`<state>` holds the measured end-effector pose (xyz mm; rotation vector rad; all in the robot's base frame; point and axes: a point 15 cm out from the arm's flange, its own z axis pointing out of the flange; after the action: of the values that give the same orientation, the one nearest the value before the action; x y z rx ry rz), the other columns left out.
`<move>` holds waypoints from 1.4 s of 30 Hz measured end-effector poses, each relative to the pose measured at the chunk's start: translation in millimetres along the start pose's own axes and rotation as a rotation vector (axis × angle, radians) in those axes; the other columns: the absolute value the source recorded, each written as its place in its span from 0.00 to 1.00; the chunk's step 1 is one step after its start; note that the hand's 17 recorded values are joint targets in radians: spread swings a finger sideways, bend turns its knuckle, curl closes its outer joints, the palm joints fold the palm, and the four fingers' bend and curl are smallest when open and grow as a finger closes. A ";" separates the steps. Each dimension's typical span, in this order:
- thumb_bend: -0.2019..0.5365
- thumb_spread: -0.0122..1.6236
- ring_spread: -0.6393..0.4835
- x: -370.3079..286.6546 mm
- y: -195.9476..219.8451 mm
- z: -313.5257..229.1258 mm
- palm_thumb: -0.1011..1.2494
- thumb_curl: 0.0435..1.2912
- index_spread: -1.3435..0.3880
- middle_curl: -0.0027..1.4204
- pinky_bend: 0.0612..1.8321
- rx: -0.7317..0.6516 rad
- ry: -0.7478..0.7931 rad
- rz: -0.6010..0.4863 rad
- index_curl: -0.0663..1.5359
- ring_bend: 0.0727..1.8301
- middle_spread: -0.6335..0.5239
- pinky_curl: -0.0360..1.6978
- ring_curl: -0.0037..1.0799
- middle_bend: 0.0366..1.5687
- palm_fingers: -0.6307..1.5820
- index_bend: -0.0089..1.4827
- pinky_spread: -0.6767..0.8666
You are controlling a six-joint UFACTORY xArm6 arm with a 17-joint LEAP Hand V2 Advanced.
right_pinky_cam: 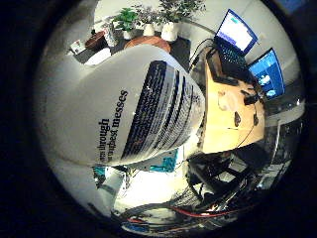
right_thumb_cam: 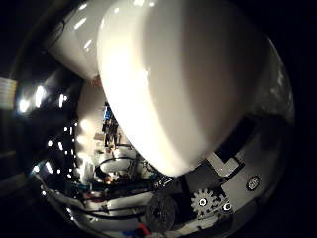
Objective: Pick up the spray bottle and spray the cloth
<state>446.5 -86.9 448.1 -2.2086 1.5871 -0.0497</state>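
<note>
Hand (right_thumb_cam: pixel 218 193) parts, geared and black, show at lower right of the thumb-side view; whether its fingers curl I cannot tell. Filling both views, close against the palm, the white spray bottle (right_pinky_cam: pixel 129 106) looks smooth, likely slippery, moderately light; the body seems the place to hold. Beyond, upper right, a wooden desk (right_pinky_cam: pixel 225 119) with laptops (right_pinky_cam: pixel 235 37) crowds that side.

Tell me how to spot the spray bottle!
Find the long wooden desk with two glowing laptops. Much nearer the palm, a big white plastic spray bottle fills the view. Only it has a dark label with printed words.
</note>
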 end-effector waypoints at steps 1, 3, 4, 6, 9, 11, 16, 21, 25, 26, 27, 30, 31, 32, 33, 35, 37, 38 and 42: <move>0.25 0.54 0.33 -2.1 -3.5 0.4 0.83 0.61 0.65 0.66 0.48 0.000 0.014 -0.010 0.52 0.67 0.39 0.92 0.86 0.78 0.78 0.82 0.24; 0.25 0.54 0.32 -7.2 -12.1 2.8 0.83 0.61 0.65 0.66 0.48 0.005 0.036 -0.032 0.52 0.67 0.39 0.92 0.86 0.79 0.78 0.82 0.24; 0.25 0.54 0.32 -11.0 -17.1 4.5 0.83 0.61 0.65 0.66 0.48 0.005 0.048 -0.044 0.52 0.67 0.39 0.92 0.86 0.79 0.78 0.82 0.24; 0.25 0.54 0.33 -19.5 -26.4 9.7 0.83 0.61 0.65 0.65 0.49 0.003 0.071 -0.065 0.52 0.67 0.39 0.92 0.86 0.79 0.78 0.82 0.24; 0.25 0.54 0.33 -33.1 -37.9 18.7 0.82 0.61 0.65 0.65 0.49 -0.011 0.105 -0.103 0.52 0.67 0.39 0.91 0.85 0.79 0.78 0.82 0.25; 0.25 0.54 0.33 -41.7 -46.3 25.1 0.82 0.61 0.65 0.65 0.49 -0.022 0.141 -0.142 0.52 0.67 0.39 0.91 0.85 0.79 0.78 0.82 0.25; 0.25 0.54 0.33 -63.4 -69.8 37.6 0.82 0.62 0.65 0.65 0.50 -0.017 0.214 -0.218 0.52 0.67 0.40 0.91 0.86 0.79 0.78 0.82 0.25; 0.25 0.54 0.33 -95.0 -85.3 56.3 0.82 0.62 0.65 0.65 0.50 -0.011 0.196 -0.261 0.52 0.67 0.40 0.90 0.86 0.79 0.78 0.82 0.25; 0.25 0.54 0.33 -116.3 -98.6 72.5 0.81 0.62 0.66 0.65 0.50 -0.003 0.197 -0.299 0.51 0.67 0.40 0.90 0.85 0.79 0.78 0.82 0.26; 0.25 0.54 0.33 -120.4 -101.6 76.1 0.81 0.62 0.66 0.65 0.50 -0.002 0.205 -0.313 0.51 0.68 0.40 0.90 0.85 0.79 0.78 0.82 0.26; 0.25 0.54 0.33 -126.0 -105.1 82.2 0.81 0.62 0.66 0.65 0.50 -0.002 0.209 -0.330 0.51 0.68 0.40 0.90 0.85 0.79 0.78 0.82 0.26; 0.25 0.54 0.33 -131.0 -97.3 117.4 0.81 0.62 0.66 0.65 0.50 -0.039 0.200 -0.338 0.51 0.68 0.40 0.90 0.85 0.79 0.78 0.82 0.26; 0.25 0.54 0.34 -129.3 -90.7 131.8 0.81 0.62 0.66 0.64 0.50 -0.057 0.199 -0.335 0.51 0.68 0.40 0.90 0.85 0.79 0.78 0.82 0.26; 0.25 0.54 0.34 -128.5 -84.8 144.6 0.81 0.62 0.66 0.64 0.50 -0.071 0.197 -0.334 0.51 0.68 0.40 0.90 0.85 0.79 0.78 0.82 0.26; 0.25 0.53 0.34 -129.1 -79.5 156.7 0.81 0.62 0.65 0.64 0.50 -0.084 0.200 -0.342 0.52 0.68 0.40 0.90 0.85 0.79 0.78 0.82 0.26; 0.25 0.53 0.34 -136.6 -69.3 179.6 0.81 0.62 0.65 0.64 0.50 -0.111 0.209 -0.375 0.52 0.68 0.40 0.90 0.84 0.79 0.78 0.82 0.26; 0.25 0.53 0.34 -144.6 -60.4 195.9 0.81 0.62 0.66 0.64 0.50 -0.136 0.217 -0.402 0.52 0.68 0.40 0.90 0.84 0.79 0.78 0.82 0.26; 0.25 0.53 0.34 -146.5 -56.9 201.6 0.81 0.62 0.66 0.64 0.50 -0.144 0.220 -0.406 0.52 0.68 0.40 0.90 0.84 0.79 0.78 0.82 0.26; 0.25 0.53 0.34 -149.7 -50.3 219.0 0.81 0.63 0.66 0.64 0.50 -0.142 0.227 -0.411 0.52 0.68 0.40 0.89 0.84 0.80 0.78 0.82 0.26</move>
<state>498.1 131.3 297.6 -2.6900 1.2466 -0.3259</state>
